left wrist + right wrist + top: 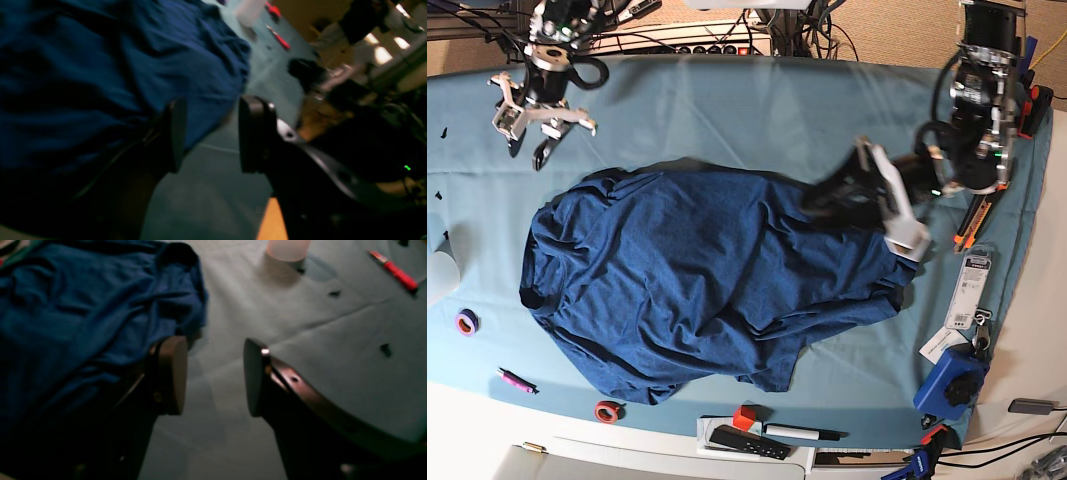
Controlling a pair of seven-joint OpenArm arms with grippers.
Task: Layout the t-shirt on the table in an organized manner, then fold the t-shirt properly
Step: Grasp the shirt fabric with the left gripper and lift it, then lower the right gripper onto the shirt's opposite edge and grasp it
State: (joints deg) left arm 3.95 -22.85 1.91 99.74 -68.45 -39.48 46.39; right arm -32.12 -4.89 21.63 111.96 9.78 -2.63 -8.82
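Observation:
The dark navy t-shirt (707,285) lies crumpled and wrinkled across the middle of the teal table (727,110). My left gripper (852,195) hovers high above the shirt's right edge. In the left wrist view this gripper (213,133) is open, with the t-shirt (100,66) bunched behind its left finger and nothing between the pads. My right gripper (532,135) hangs open over the far left corner, apart from the shirt. From the right wrist view, that gripper (213,376) is over bare cloth, and the t-shirt (83,313) lies to its left.
A translucent cup (288,248) and a red marker (395,273) lie on the cloth. Along the front edge sit a purple tape roll (465,322), a pink pen (515,380), a red ring (607,410) and a black remote (747,442). A blue clamp (949,385) is at the right.

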